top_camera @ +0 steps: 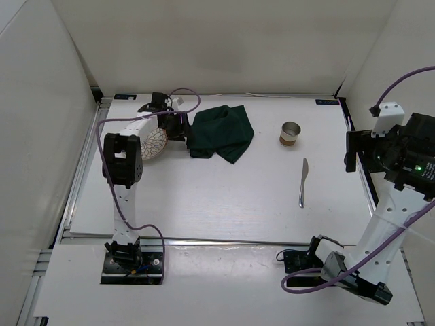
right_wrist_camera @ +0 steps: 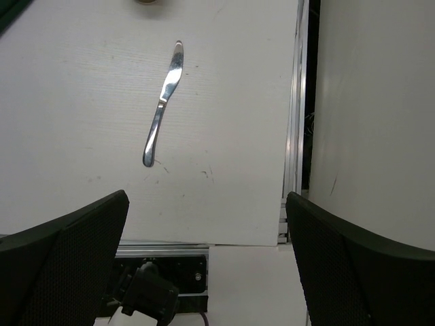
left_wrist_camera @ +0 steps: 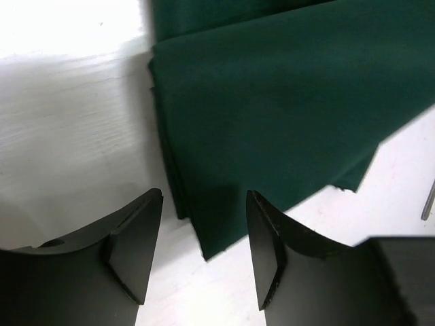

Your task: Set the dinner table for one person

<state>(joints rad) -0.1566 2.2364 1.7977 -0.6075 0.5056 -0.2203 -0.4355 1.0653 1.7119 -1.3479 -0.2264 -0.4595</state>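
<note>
The dinner table (top_camera: 224, 204), a plain white tabletop, is filling most of the top view, running from the arms' bases to the back wall. A dark green placemat (top_camera: 221, 132) is lying rumpled and folded on its far part, left of centre. The left gripper (left_wrist_camera: 205, 198) is hanging low over the mat's near corner with its jaws apart; the corner is showing in the gap between the fingers (left_wrist_camera: 136, 251) (whether they are touching the fabric I cannot tell). The right gripper (right_wrist_camera: 207, 197) is hovering above the table's right edge, jaws spread wide with nothing between them. A round patterned plate (top_camera: 155, 146) is sitting just left of the mat, partly hidden under the left arm. A small metal cup (top_camera: 290, 134) is standing upright to the right of the mat, well apart from it. A silver knife (top_camera: 303, 182) is lying flat near the cup, on its near side.
</note>
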